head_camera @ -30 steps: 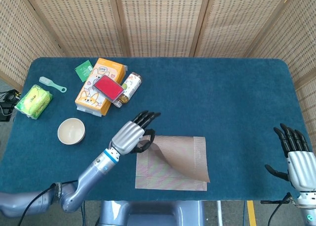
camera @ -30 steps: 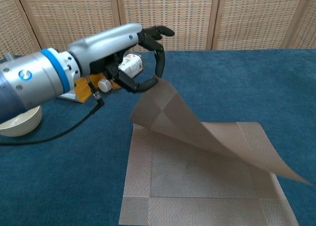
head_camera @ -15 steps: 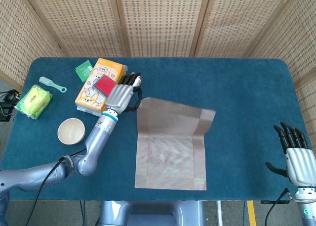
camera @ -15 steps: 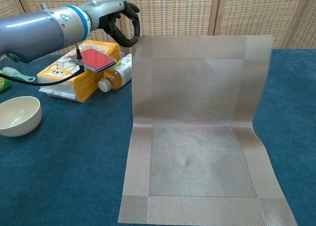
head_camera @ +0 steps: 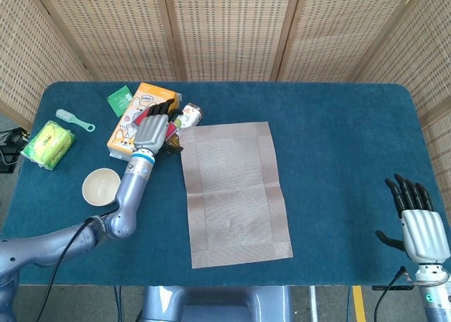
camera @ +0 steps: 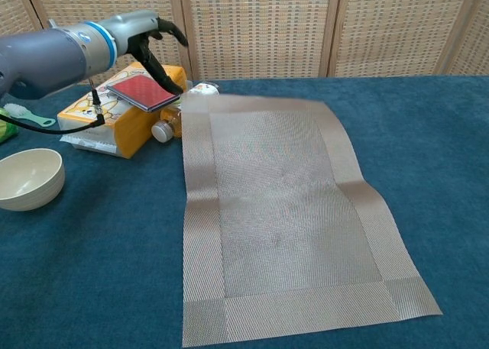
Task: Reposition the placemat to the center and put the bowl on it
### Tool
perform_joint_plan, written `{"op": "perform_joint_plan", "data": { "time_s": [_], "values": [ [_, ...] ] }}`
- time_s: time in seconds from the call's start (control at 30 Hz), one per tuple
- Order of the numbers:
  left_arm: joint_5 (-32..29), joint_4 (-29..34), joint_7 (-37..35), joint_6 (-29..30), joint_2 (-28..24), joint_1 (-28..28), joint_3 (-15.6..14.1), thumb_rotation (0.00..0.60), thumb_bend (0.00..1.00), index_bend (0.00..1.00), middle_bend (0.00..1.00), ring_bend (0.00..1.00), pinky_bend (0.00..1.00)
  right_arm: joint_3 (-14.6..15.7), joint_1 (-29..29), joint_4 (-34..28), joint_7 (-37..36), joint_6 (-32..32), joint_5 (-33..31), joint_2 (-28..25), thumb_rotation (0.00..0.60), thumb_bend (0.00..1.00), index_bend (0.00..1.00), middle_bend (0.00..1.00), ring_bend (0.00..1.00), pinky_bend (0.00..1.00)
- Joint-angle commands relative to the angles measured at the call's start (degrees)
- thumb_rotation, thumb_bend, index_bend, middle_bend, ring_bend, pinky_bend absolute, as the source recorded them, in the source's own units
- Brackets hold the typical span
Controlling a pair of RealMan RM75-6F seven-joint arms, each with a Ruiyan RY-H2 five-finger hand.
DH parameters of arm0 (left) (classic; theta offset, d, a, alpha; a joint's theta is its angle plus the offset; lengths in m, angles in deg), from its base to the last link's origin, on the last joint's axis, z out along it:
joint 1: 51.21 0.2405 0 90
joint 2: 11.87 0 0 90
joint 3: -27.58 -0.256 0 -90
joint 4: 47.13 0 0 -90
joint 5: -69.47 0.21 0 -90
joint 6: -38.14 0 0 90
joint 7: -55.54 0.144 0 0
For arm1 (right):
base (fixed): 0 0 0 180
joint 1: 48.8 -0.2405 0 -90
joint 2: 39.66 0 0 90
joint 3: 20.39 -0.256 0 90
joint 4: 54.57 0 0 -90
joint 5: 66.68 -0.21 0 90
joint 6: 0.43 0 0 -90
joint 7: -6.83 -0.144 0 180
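Note:
The woven beige placemat (head_camera: pixel 232 192) (camera: pixel 283 211) is unfolded, its far edge still in the air, near the middle of the blue table (head_camera: pixel 338 139). My left hand (head_camera: pixel 151 130) (camera: pixel 141 40) hovers at the mat's far left corner, over the bottle, with one dark fingertip (camera: pixel 176 88) right at that corner. It no longer pinches the mat. The cream bowl (head_camera: pixel 101 187) (camera: pixel 27 179) stands empty on the table, left of the mat and apart from it. My right hand (head_camera: pixel 416 223) is at the table's front right edge, fingers spread, holding nothing; the chest view does not show it.
An orange tissue box (head_camera: pixel 130 135) (camera: pixel 99 116) with a red case (camera: pixel 141 92) on it and a small bottle (head_camera: pixel 187 115) (camera: pixel 164 126) crowd the mat's far left corner. A green sachet (head_camera: pixel 120 100), a brush (head_camera: pixel 74 120) and a yellow-green packet (head_camera: pixel 48 143) lie further left.
My left hand carried the mat's lifted corner away from me and to the left, unfolding the doubled mat. The mat is now full length, its far edge still in the air. The right hand barely moved.

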Motion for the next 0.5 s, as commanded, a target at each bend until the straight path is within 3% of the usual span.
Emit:
{"op": "perform_joint_plan", "data": {
  "time_s": [0.03,0.23,0.37,0.47,0.5],
  "values": [
    [4.8,7.7,-2.8,3.7,-6.9,4.0,0.0,0.600,0.00,0.00,0.00,0.00,0.00,0.2,-0.5,0.6,0.8,-0.9,-0.3,0.5,0.600,0.00,0.00,0.00,0.00,0.00],
    [7.0,15.2,-2.8,6.6,-13.9,8.1,-1.5,0.600,0.00,0.00,0.00,0.00,0.00,1.7,-1.7,2.8,0.6,-3.6,1.8,1.0,0.600,0.00,0.00,0.00,0.00,0.00],
    [7.4,22.0,-4.5,9.9,-18.9,12.8,-2.8,0.600,0.00,0.00,0.00,0.00,0.00,3.9,-3.7,6.9,-2.2,-6.5,6.8,1.4,0.600,0.00,0.00,0.00,0.00,0.00],
    [10.3,26.8,-5.8,14.8,-22.9,18.3,-5.7,0.600,0.00,0.00,0.00,0.00,0.00,6.9,-6.2,11.3,-7.2,-8.5,14.1,2.0,0.600,0.00,0.00,0.00,0.00,0.00],
    [11.6,28.8,-6.4,17.8,-25.3,22.4,-8.4,0.600,0.00,0.00,0.00,0.00,0.00,9.0,-8.1,13.5,-8.7,-8.9,20.2,2.9,0.600,0.00,0.00,0.00,0.00,0.00]
  ]
}}
